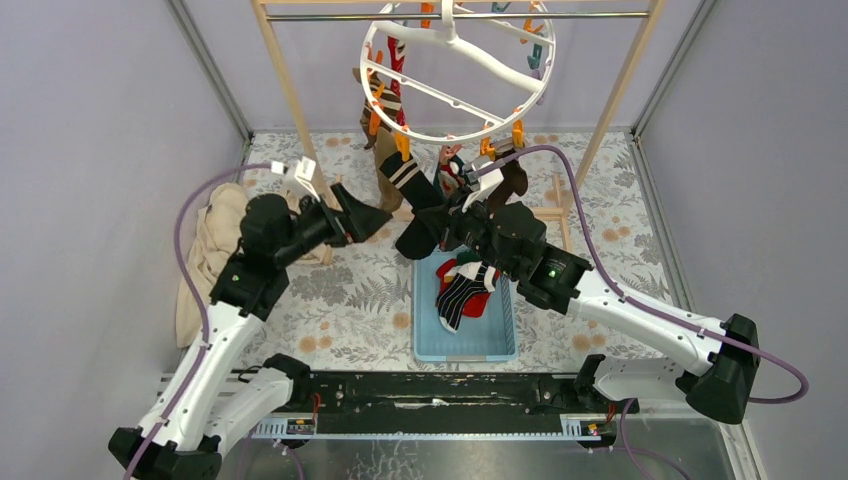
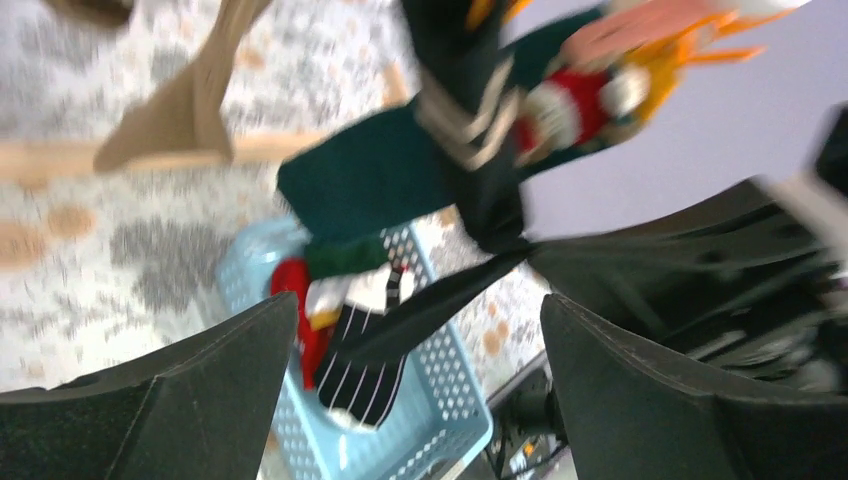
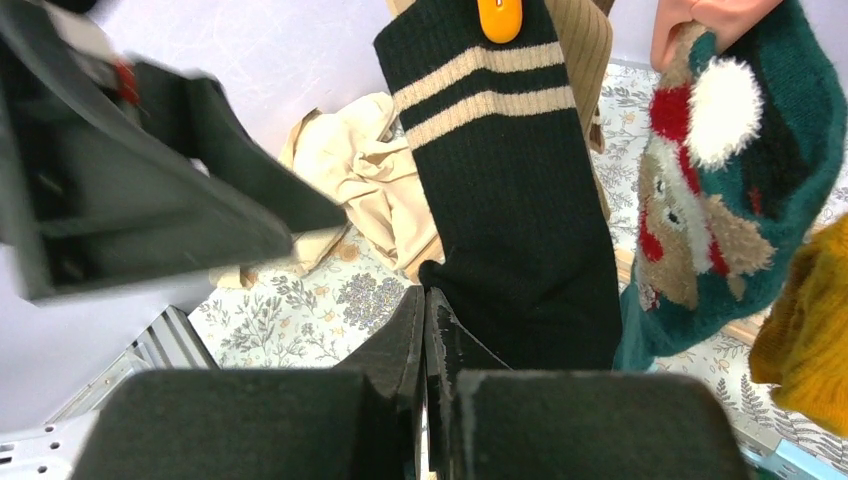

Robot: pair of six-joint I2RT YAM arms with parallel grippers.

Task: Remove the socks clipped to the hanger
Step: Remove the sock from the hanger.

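Note:
The white ring hanger hangs from the rack bar, with several socks still on its orange clips. A black sock with beige stripes hangs from an orange clip. It also shows in the right wrist view. My right gripper is shut, its tips pinching that sock's lower corner. A teal and red patterned sock and a mustard sock hang beside it. My left gripper is open and empty, just left of the black sock.
A blue basket lies below the hanger, holding a black-and-white striped sock and a red one; it also shows in the left wrist view. A beige cloth lies at the left. The wooden rack posts flank the hanger.

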